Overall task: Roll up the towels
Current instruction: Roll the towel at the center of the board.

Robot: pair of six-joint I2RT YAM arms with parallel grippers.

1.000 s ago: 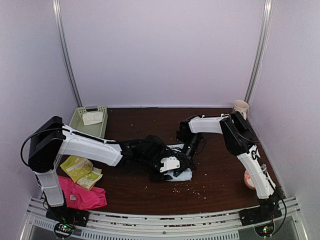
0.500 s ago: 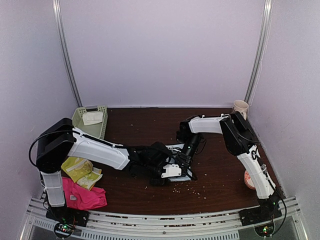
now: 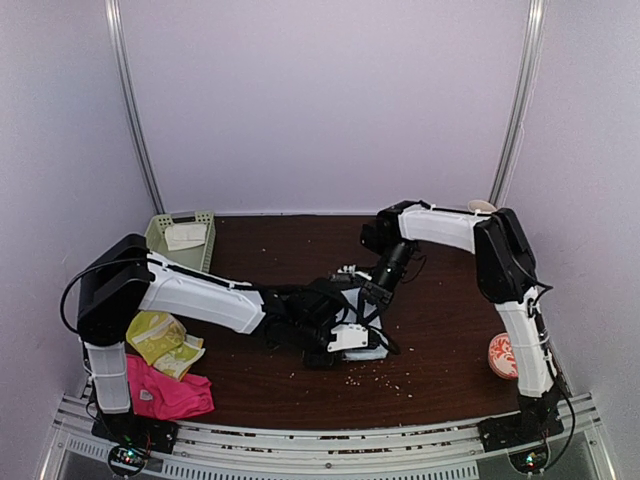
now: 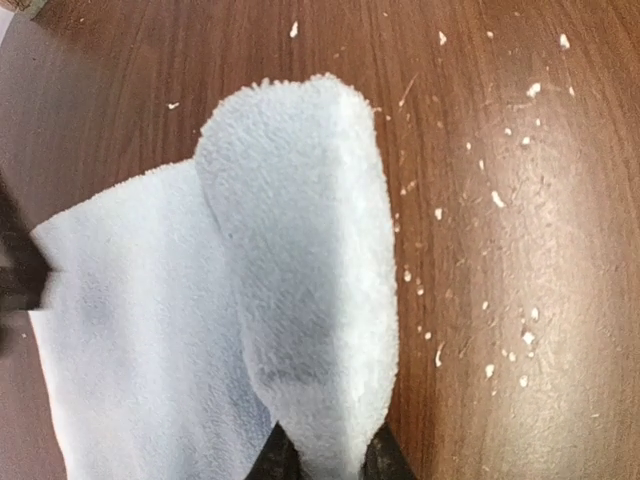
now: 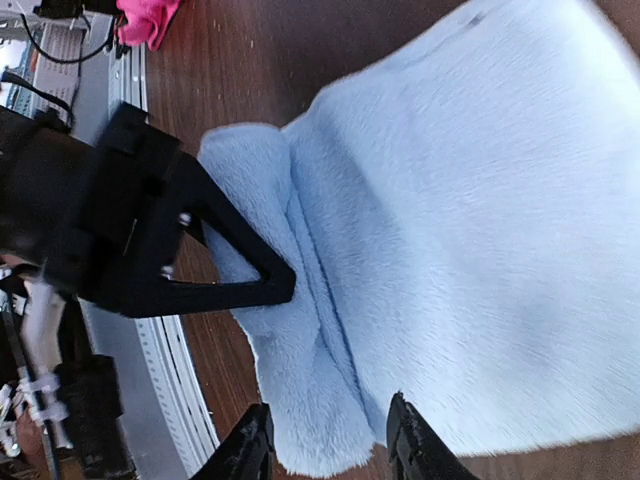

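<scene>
The pale blue towel [image 3: 372, 342] lies mid-table, its near edge turned over into a thick fold [image 4: 300, 280]. My left gripper [image 4: 328, 462] is shut on the end of that fold, a dark finger [image 4: 275, 462] on each side. My right gripper [image 5: 330, 450] hovers open just over the towel [image 5: 460, 200]; its fingers [image 5: 250, 450] straddle the folded corner without pinching it. The left gripper's black finger [image 5: 180, 250] rests on the fold in that view. A cream-white towel [image 3: 186, 236] lies in the basket. A yellow-green towel [image 3: 160, 340] and a hot-pink towel [image 3: 160, 392] lie at the front left.
A pale green slotted basket [image 3: 160, 250] stands at the back left. A mug [image 3: 480, 208] peeks out behind the right arm at the back right. An orange patterned round object [image 3: 503, 355] sits near the right edge. Crumbs [image 3: 385, 378] dot the brown table.
My right gripper has opened, let go of the towel and drawn back and up. My left gripper has closed on the folded edge and come down a little.
</scene>
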